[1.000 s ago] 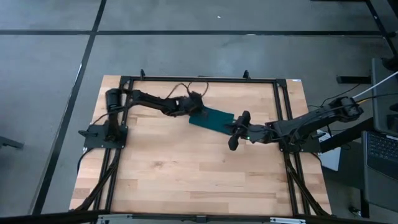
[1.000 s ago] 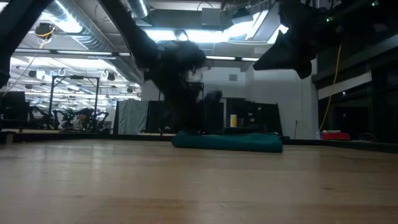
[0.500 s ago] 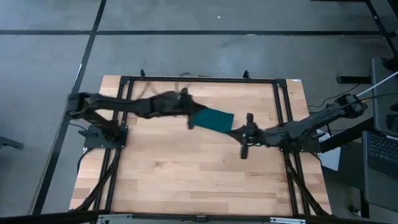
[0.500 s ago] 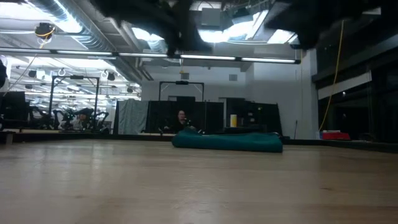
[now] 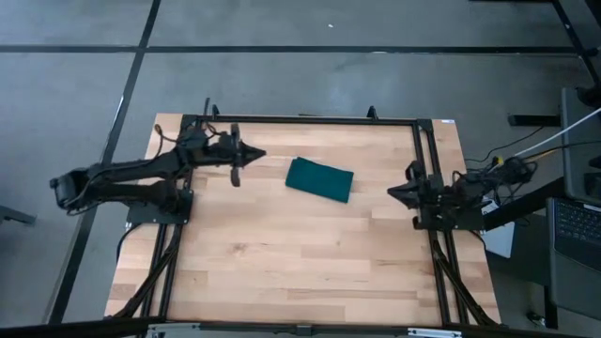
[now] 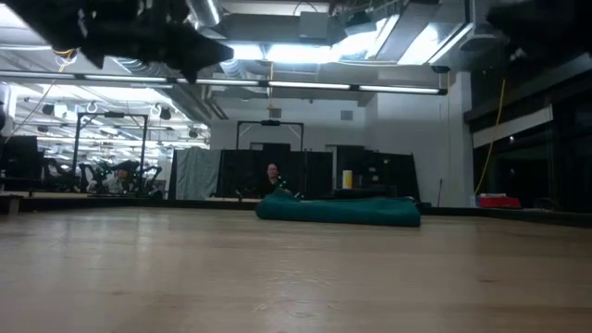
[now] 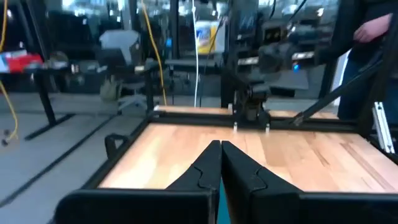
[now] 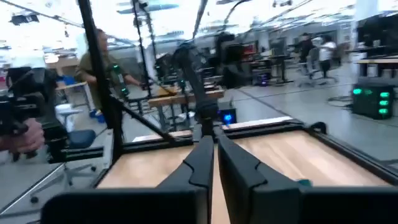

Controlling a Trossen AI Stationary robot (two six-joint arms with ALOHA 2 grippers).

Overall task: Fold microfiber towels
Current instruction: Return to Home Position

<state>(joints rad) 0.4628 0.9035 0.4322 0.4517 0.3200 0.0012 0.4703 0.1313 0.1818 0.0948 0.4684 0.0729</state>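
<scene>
The dark teal-green towel (image 5: 319, 178) lies folded into a small thick rectangle, flat on the wooden table, toward the far middle; in the low view (image 6: 338, 210) it is a low flat bundle. My left gripper (image 5: 257, 154) is shut and empty, raised at the far left, left of the towel. Its shut fingers show in the left wrist view (image 7: 219, 163). My right gripper (image 5: 392, 192) is shut and empty at the table's right edge, right of the towel, and its shut fingers show in the right wrist view (image 8: 211, 158). No white tag shows on the towel.
A black metal frame (image 5: 300, 120) runs around the table's far and side edges. The arm bases stand at the left (image 5: 155, 202) and right (image 5: 451, 211) edges. People show in the room beyond the table (image 8: 99, 62). Bare wood (image 5: 300, 263) lies near the front.
Both grippers have left the towel and drawn back: the left one up and toward the table's left edge, the right one toward the right edge. The towel stays folded in the same place.
</scene>
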